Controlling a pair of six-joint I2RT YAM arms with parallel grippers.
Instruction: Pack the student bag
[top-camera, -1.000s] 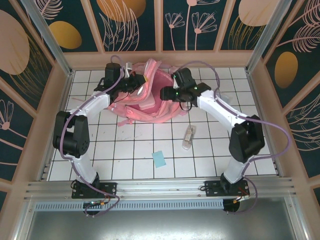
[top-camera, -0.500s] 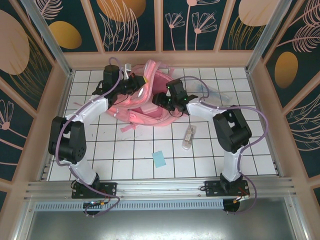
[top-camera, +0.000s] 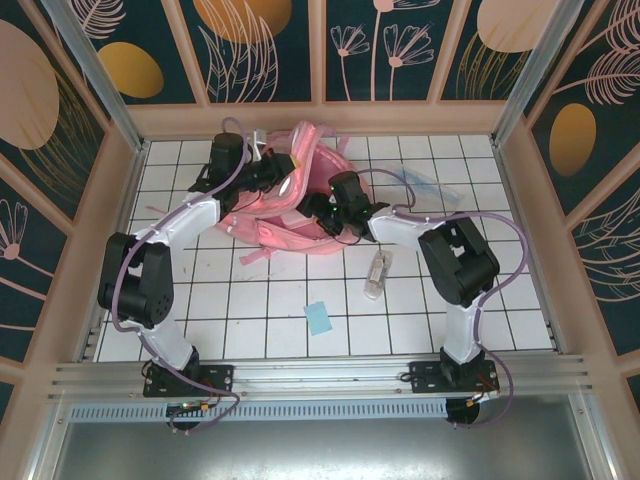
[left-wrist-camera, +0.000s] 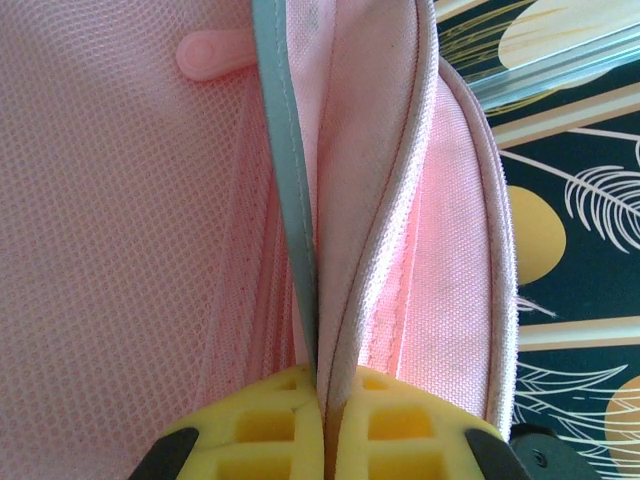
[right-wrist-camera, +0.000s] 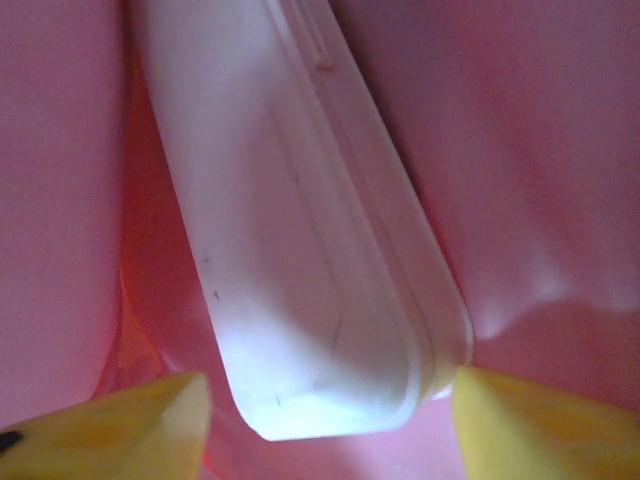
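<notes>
The student bag (top-camera: 285, 228) is a big pink backpack lying at the back of the tiled table. My left gripper (top-camera: 281, 172) is at its upper rim. In the left wrist view the yellow fingers (left-wrist-camera: 250, 430) are shut on the bag's piped opening edge (left-wrist-camera: 360, 200) and a grey-blue strip. My right gripper (top-camera: 316, 205) reaches into the bag's mouth from the right. In the right wrist view a pale flat case (right-wrist-camera: 300, 250) lies between the spread jaws of the right gripper (right-wrist-camera: 325, 425). It touches the right finger and stands apart from the left one, with pink lining (right-wrist-camera: 560, 150) all round.
A clear plastic pouch (top-camera: 377, 272) lies on the tiles right of centre. A small blue card (top-camera: 319, 318) lies nearer the front. A thin clear item (top-camera: 425, 185) rests at the back right. Wooden walls enclose the table.
My right arm has folded and pushed its gripper leftward, deeper into the bag's mouth. The left gripper keeps its hold on the rim in nearly the same place.
</notes>
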